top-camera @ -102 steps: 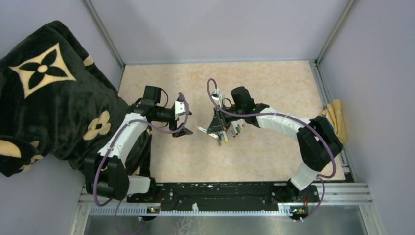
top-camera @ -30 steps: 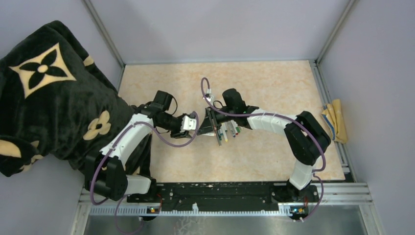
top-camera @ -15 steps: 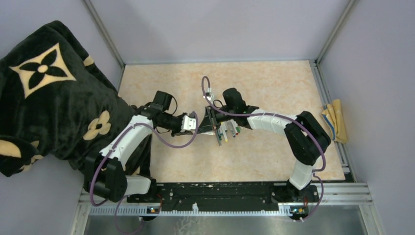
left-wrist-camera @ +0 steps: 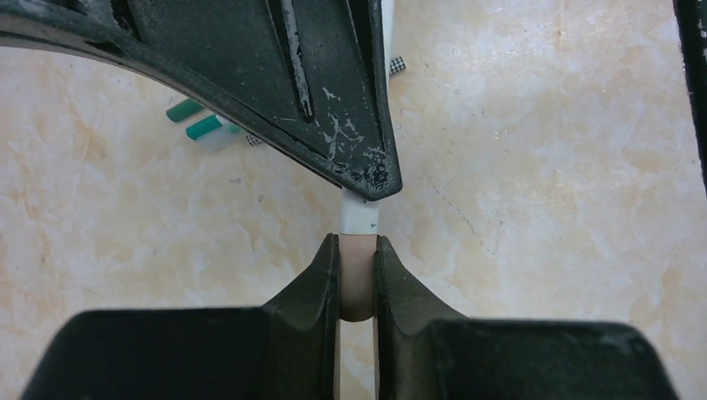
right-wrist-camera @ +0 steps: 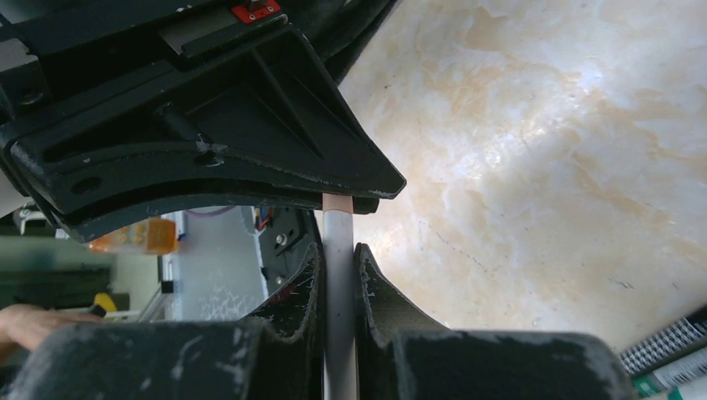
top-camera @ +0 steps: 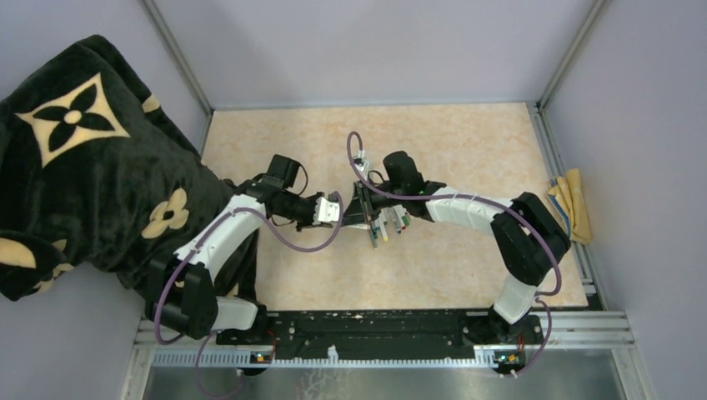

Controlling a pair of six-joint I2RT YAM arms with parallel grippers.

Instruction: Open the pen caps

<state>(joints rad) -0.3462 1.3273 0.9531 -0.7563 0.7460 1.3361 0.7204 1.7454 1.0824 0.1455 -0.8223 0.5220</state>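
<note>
The counter [top-camera: 467,142] is a pale, peach-marbled slab, closed in by plain grey walls [top-camera: 375,50] and metal rails [top-camera: 588,258]. Well to the left of the held pen [left-wrist-camera: 360,218], a black blanket [top-camera: 83,167] with cream flower shapes is draped over the enclosure's side. Well to the pen's right, a folded yellow cloth [top-camera: 574,204] lies beyond the rail.

From above, the pen is almost lost between the two dark pincers, and the loose pens [top-camera: 390,225] just to its right are too small to count. In the wrist views each pincer covers part of the barrel, and the other pens are partly hidden behind a pincer in one and cut off at the frame edge in the other.

The left pincer [left-wrist-camera: 357,246] is clenched on the tan cap [left-wrist-camera: 357,283] at the pen's end. The right pincer [right-wrist-camera: 338,250] is clamped around the white barrel directly next to the cap. The two sets of fingertips almost touch, and the pen runs straight from one to the other, above the counter.
</note>
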